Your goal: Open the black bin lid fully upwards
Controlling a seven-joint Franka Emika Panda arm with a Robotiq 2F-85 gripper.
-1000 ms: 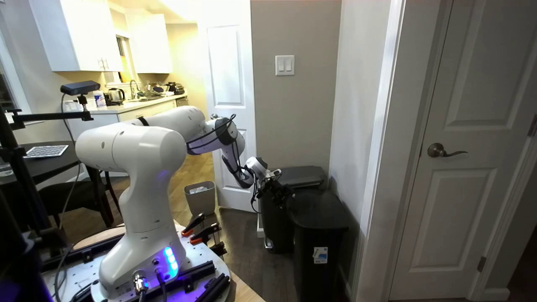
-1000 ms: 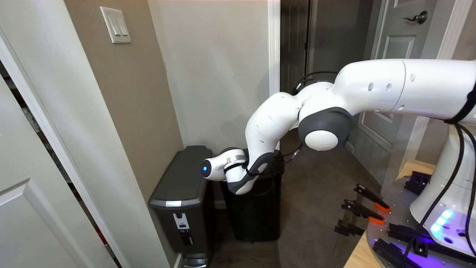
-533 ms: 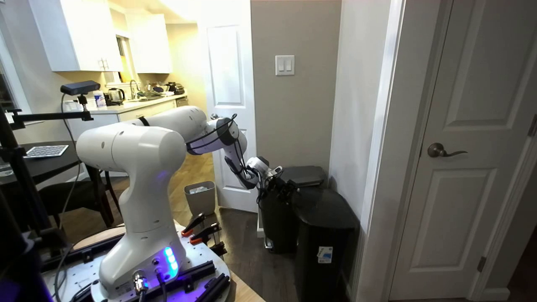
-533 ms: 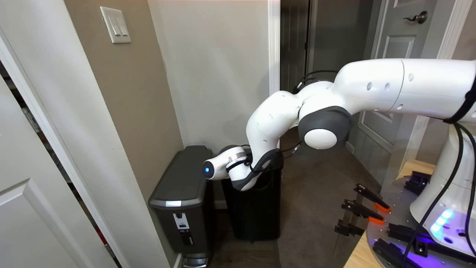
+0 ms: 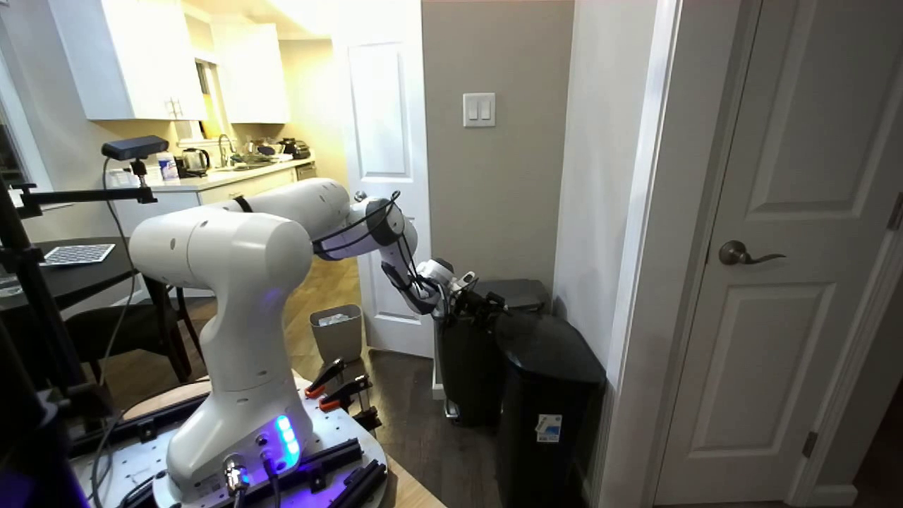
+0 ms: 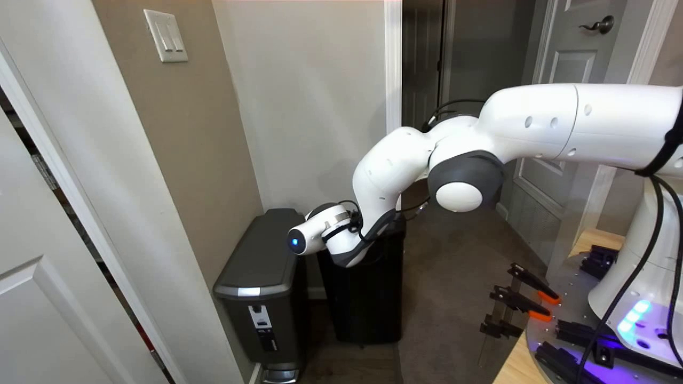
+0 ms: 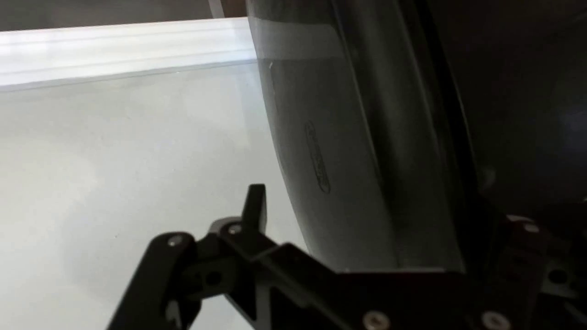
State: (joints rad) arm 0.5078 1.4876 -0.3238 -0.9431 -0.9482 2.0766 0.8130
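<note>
Lining up seems in hand — fingers (image 7: 254, 208) spread near the lowered lid (image 5: 549, 347) — and next it needs hooking and lifting.

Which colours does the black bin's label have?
The label is white and blue, showing best in an exterior view.

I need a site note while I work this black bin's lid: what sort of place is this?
Most likely a home: an exterior view shows white wall cabinets, a kettle on a kitchen counter and a paneled door.
</note>
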